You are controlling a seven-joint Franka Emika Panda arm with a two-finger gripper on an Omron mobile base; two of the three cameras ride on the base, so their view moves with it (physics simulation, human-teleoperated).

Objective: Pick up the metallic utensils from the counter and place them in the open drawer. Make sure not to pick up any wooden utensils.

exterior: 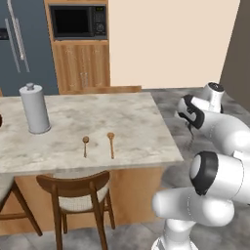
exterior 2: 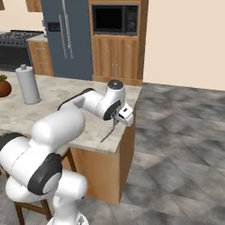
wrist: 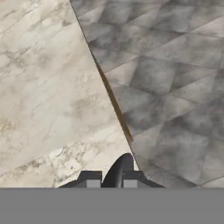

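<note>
Item: one slim grey metal utensil [exterior 2: 110, 133], clamped between the nearly closed jaws of the end effector [exterior 2: 117, 119] and hanging over the right-hand edge of the counter [exterior 2: 94, 132]; the hand view shows its dark rounded end [wrist: 119, 170] rising between the fingertips, above the counter edge and the grey tiled floor [wrist: 175, 87]. Left in place: two wooden spoons [exterior: 98, 144] lying side by side near the front edge, plus a grey canister [exterior: 34, 108]. Step judged: carrying the metal piece off the counter; next it needs lowering into the drawer, whose position cannot be told from here, and releasing.
</note>
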